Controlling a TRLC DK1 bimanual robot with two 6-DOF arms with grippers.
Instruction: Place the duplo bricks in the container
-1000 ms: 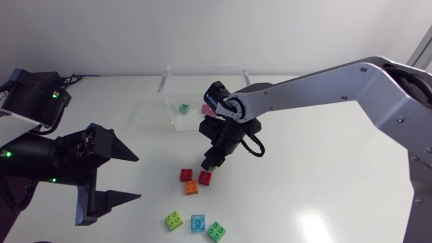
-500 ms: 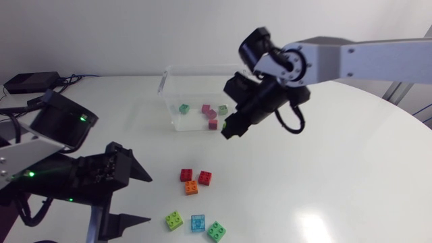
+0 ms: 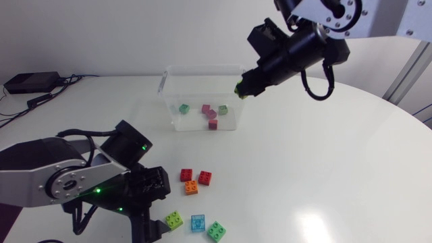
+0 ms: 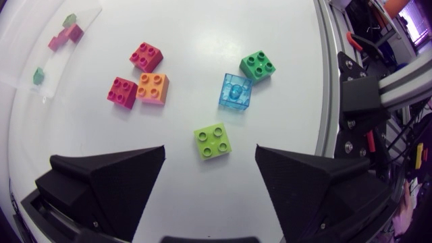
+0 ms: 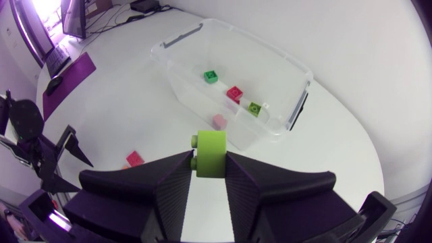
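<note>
Your right hand (image 3: 244, 88) is clamped on a lime-green brick (image 5: 210, 154). Both wedge fingers press its flat sides, and its studs are turned sideways. In the head view the hand hangs by the 3 o'clock wall of the clear plastic container (image 3: 202, 67), where several small bricks (image 3: 183, 108) lie. Your left hand (image 4: 210, 154) is spread wide and grips nothing. A second lime brick (image 4: 213, 140), square with four round studs, lies on the glossy white surface (image 4: 202, 27) at the hand's 12 o'clock, between the fingertips and touching neither. A translucent blue brick (image 4: 235, 92) lies just beyond it, at 1 o'clock.
</note>
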